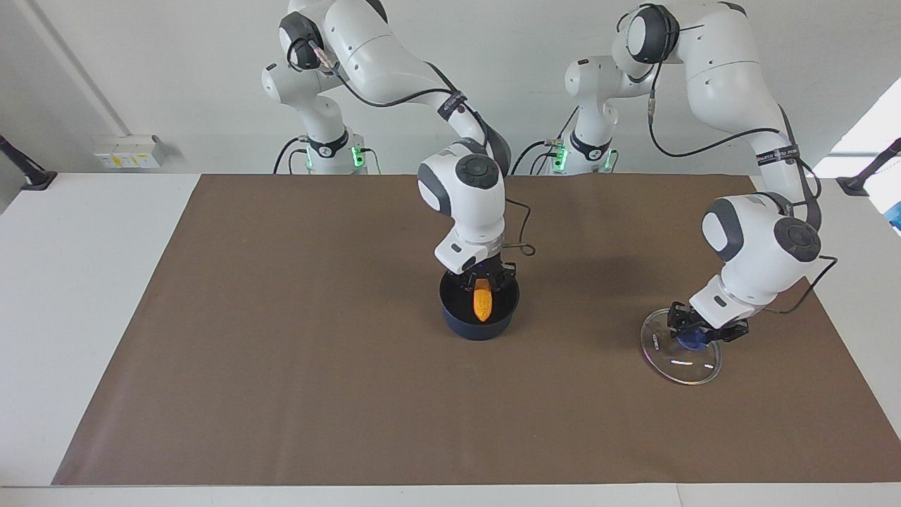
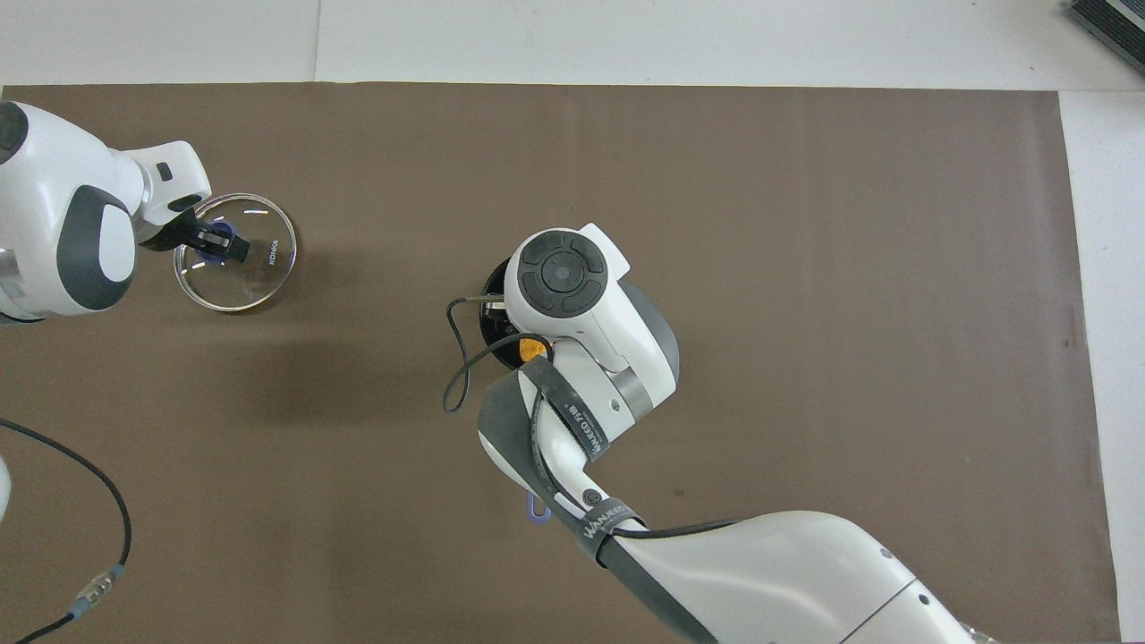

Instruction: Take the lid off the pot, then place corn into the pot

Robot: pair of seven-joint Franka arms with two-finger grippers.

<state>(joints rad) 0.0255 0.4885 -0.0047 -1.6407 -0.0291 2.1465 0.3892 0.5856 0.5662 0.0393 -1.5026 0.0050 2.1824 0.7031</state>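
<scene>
Toward the right arm's end, the white table (image 1: 84, 282) lies bare, with a matte brown paper mat (image 1: 281, 352) covering its middle. At the mat's centre stands the pot (image 1: 479, 324), a small round dark navy saucepan with a black inside; in the overhead view only the looped tip of its lighter-blue handle (image 2: 537, 511) peeks out from under the arm, pointing toward the robots. The right hand (image 1: 483, 282) hangs over the pot's mouth, reaching into it. The corn (image 1: 482, 301), an oblong yellow-orange cob with a bumpy kernel surface, lies flat inside the pot with its middle between the fingers; whether they are pinching it or have parted from it cannot be told.

Toward the left arm's end, the lid (image 1: 681, 348), a round clear glass disc with a thin metal rim, lies flat on the mat. The left hand (image 1: 702, 333) is pressed tight on the lid's blue knob (image 1: 695, 340). A plain pale wall (image 1: 176, 70) rises past the arms' bases.
</scene>
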